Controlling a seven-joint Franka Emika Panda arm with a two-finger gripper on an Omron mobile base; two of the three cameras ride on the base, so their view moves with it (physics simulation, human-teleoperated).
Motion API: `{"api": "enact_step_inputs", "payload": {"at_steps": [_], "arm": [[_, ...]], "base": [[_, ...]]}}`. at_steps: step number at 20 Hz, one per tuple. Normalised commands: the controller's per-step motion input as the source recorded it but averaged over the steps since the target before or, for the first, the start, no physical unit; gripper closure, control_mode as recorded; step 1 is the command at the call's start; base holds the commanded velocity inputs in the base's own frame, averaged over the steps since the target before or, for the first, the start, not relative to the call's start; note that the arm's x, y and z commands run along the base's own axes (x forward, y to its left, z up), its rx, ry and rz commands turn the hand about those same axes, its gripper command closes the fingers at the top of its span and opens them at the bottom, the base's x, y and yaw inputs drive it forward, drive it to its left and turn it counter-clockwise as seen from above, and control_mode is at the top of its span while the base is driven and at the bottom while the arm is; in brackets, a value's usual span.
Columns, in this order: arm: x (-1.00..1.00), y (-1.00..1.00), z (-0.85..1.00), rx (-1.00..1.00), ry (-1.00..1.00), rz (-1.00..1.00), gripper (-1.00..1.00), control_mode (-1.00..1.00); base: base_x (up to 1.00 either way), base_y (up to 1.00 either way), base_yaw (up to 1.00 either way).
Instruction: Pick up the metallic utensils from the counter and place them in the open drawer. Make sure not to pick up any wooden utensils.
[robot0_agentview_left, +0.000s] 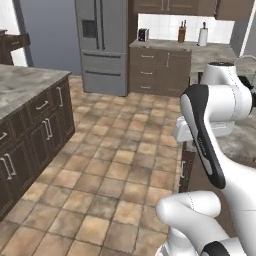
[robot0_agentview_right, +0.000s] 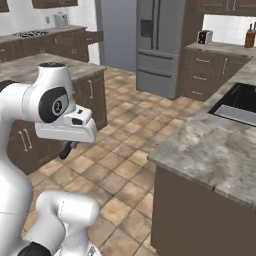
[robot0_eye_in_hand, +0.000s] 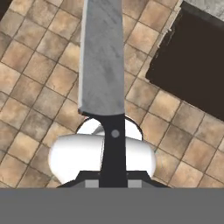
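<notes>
The gripper (robot0_eye_in_hand: 113, 181) pinches the black handle of a metal knife (robot0_eye_in_hand: 103, 57), one of the metallic utensils; its broad grey blade runs up and away from the jaws, hanging over the tiled floor (robot0_eye_in_hand: 39, 78); in the right base view the dark handle end pokes out below the hand; beside the arm stands the counter (robot0_agentview_right: 210, 155), veined stone on a dark base, with a sink (robot0_agentview_right: 237, 102) set into it farther along; a steel fridge (robot0_agentview_right: 160, 45) stands at the far wall.
</notes>
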Motion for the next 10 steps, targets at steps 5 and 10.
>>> {"api": "enact_step_inputs", "payload": {"at_steps": [5,10], "arm": [[0.00,0.00,0.00,0.00,0.00,0.00,1.00,1.00],[0.00,0.00,0.00,0.00,0.00,0.00,1.00,1.00]], "base": [[1.00,1.00,-0.43],[1.00,1.00,-0.43]]}}
